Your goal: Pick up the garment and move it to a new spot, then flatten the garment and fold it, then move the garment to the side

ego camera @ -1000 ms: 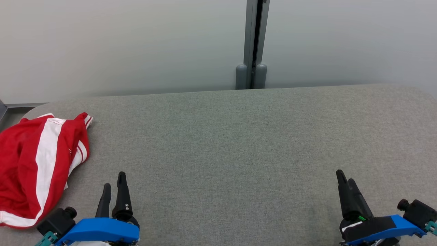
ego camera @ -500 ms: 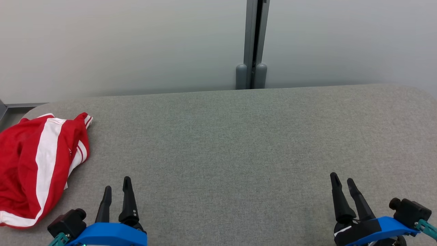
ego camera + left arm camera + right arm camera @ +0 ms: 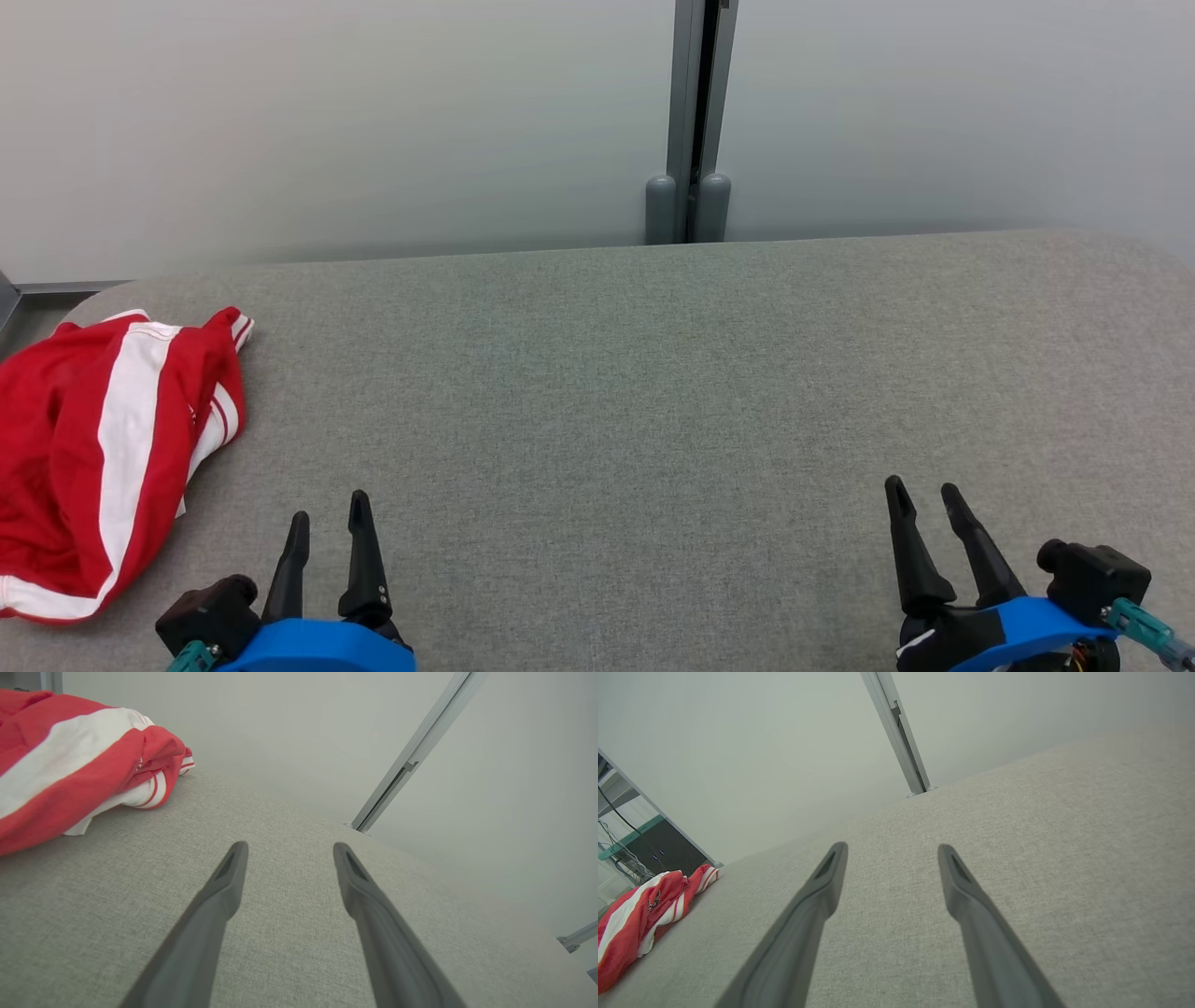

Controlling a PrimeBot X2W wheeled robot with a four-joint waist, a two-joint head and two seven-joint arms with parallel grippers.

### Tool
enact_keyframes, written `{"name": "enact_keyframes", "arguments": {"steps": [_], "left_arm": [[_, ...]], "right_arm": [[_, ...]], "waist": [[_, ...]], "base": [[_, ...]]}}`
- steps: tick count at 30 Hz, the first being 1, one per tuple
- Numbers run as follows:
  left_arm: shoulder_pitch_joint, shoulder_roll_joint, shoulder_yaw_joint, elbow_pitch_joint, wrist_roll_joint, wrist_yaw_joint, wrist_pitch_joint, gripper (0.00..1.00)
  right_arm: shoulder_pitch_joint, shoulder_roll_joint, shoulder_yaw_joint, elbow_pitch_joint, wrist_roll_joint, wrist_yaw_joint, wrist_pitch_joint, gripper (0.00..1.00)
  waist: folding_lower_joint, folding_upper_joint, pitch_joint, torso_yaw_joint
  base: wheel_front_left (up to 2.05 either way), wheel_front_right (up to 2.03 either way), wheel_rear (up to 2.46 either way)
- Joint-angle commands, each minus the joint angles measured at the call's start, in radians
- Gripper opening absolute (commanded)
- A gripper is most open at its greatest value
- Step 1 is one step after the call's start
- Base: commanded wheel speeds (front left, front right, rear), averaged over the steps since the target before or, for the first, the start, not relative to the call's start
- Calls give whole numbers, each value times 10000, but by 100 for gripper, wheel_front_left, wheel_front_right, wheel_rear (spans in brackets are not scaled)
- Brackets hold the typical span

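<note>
A red garment [image 3: 103, 448] with white stripes lies crumpled at the left end of the grey fabric table [image 3: 635, 392], partly cut off by the picture's edge. It also appears at the upper left of the left wrist view as the garment [image 3: 70, 760], and far off at the lower left of the right wrist view as the garment [image 3: 640, 914]. My left gripper [image 3: 329, 509] stands open near the front edge, right of the garment and apart from it. Open and holding nothing, my right gripper [image 3: 924, 495] is at the front right.
A pale wall runs behind the table, with a grey vertical post [image 3: 695, 121] at its middle. A dark shelf unit with cables [image 3: 630, 844] stands beyond the table's left end.
Both grippers have drawn back toward the front edge and turned slightly, the left one shifting right and the right one shifting left. The garment has not moved.
</note>
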Motion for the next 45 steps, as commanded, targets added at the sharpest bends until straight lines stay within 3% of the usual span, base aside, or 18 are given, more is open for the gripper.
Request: {"name": "enact_keyframes", "arguments": {"steps": [1,30,45], "left_arm": [[20,53,-63,-37,210,51,-85,100],[21,55,-362,642,2307,274,-729,100],[54,55,-686,766,2812,365,-1040,100]], "right_arm": [[-26,-82,31,-30,-267,17,-97,100],[-38,-98,95,253,-2919,22,-741,100],[-111,-103,155,451,-4064,17,-1054,100]], "waist": [[0,0,-1,1],[0,0,-3,32],[0,0,2,43]], "base": [[0,0,0],[0,0,0],[0,0,0]]}}
